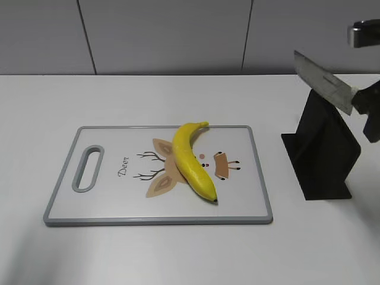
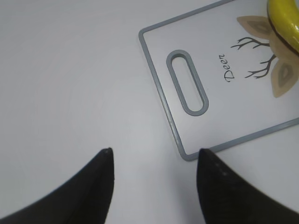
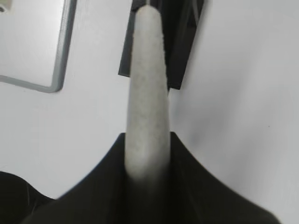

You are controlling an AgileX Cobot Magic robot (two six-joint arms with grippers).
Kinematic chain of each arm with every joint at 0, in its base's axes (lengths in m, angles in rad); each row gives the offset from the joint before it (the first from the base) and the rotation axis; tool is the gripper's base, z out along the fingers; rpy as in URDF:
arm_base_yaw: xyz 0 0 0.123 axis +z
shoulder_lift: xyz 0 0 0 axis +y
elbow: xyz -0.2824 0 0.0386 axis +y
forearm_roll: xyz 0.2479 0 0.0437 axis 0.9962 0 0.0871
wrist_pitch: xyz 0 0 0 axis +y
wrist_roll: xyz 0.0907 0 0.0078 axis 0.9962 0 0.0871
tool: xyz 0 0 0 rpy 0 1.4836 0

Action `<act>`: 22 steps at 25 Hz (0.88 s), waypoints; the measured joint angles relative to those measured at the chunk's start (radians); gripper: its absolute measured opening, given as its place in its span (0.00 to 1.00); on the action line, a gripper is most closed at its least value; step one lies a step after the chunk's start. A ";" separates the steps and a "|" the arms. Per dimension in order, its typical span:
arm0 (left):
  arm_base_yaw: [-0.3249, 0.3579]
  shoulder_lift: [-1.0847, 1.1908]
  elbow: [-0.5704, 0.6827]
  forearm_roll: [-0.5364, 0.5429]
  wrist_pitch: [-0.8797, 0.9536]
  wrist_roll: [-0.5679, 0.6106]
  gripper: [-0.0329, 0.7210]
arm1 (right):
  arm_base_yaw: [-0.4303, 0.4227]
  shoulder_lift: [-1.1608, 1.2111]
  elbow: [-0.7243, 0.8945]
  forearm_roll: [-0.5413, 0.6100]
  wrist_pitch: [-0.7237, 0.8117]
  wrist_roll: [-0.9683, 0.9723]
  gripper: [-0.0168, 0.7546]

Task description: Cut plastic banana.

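The plastic banana (image 1: pixel 191 160) is bright yellow and lies across the middle of a white cutting board (image 1: pixel 107 202) with a grey rim and a deer drawing. A slice of it shows in the left wrist view (image 2: pixel 286 16) at the top right. My right gripper (image 1: pixel 369 110) is shut on the grey handle (image 3: pixel 148 98) of a knife. The knife's blade (image 1: pixel 323 82) points up and to the left, above a black knife stand (image 1: pixel 323 157). My left gripper (image 2: pixel 154 156) is open and empty, over bare table just left of the board's handle slot (image 2: pixel 188 81).
The black knife stand is right of the board, under the knife, and also shows in the right wrist view (image 3: pixel 184 42). A corner of the board shows there too (image 3: pixel 58 70). A grey tiled wall (image 1: pixel 178 35) runs behind the white table.
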 joint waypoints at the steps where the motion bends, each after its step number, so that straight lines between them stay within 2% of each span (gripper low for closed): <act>1: 0.000 0.000 0.000 0.000 -0.005 0.000 0.78 | 0.001 -0.006 -0.015 0.009 0.008 -0.019 0.25; 8: 0.000 0.000 -0.003 0.003 -0.010 0.045 0.78 | 0.003 -0.011 -0.118 0.021 0.087 -0.114 0.25; 12: 0.000 0.000 -0.053 -0.010 -0.007 0.119 0.78 | 0.003 -0.011 -0.152 0.074 0.096 -0.281 0.25; 16: 0.000 0.031 -0.157 -0.041 0.019 0.194 0.78 | 0.004 -0.011 -0.153 0.150 0.098 -0.492 0.25; 19: 0.000 0.095 -0.225 -0.115 0.064 0.319 0.78 | 0.016 -0.011 -0.154 0.180 0.099 -0.596 0.25; 22: 0.000 0.181 -0.277 -0.246 0.119 0.468 0.78 | 0.051 -0.007 -0.168 0.186 0.110 -0.653 0.25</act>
